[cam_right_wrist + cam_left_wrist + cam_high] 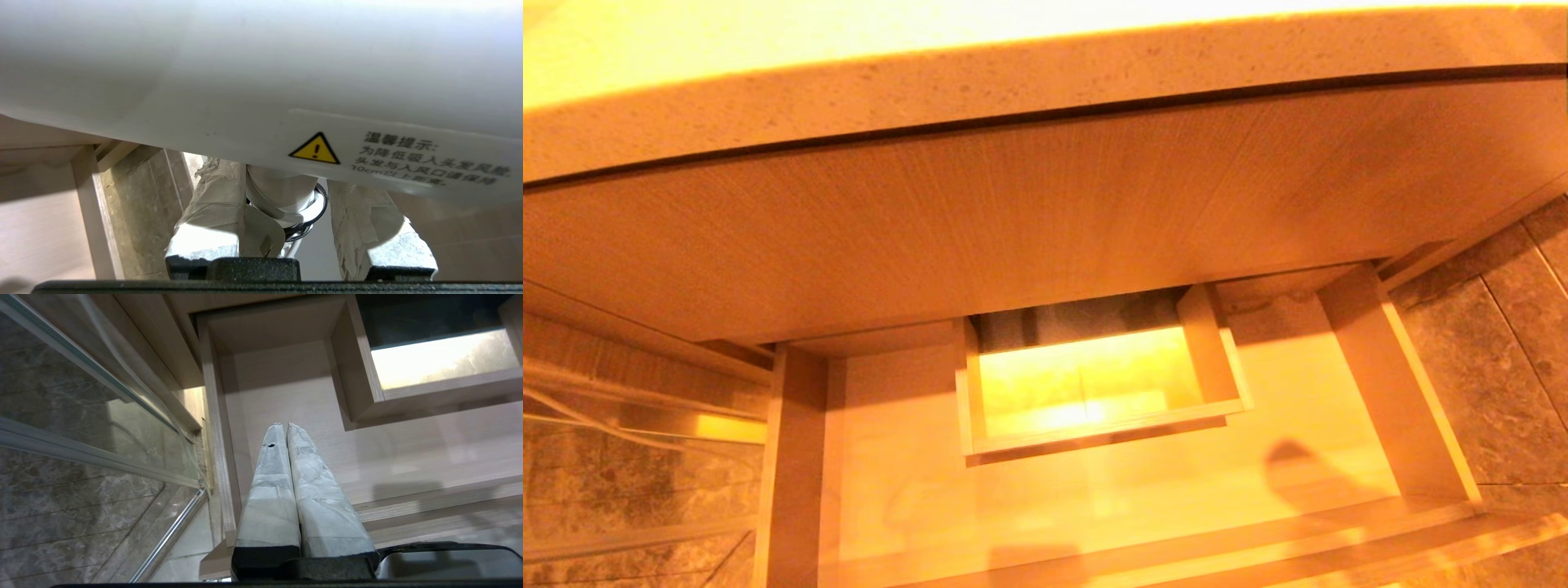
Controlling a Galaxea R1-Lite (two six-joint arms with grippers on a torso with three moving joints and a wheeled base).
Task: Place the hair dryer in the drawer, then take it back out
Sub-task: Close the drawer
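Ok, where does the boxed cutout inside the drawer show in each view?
Head view: boxed cutout at centre, inside the open drawer.
Left wrist view: upper right, beyond the shut left hand.
Right wrist view: not in it; the hair dryer fills most of it.
Shared landmark: the drawer's pale wood bottom.

Open wooden drawer (1388,392) above tiled floor (1486,351).

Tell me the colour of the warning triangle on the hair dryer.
Yellow with a black border and exclamation mark; the warning triangle sits on the white hair dryer, clearest in the right wrist view.
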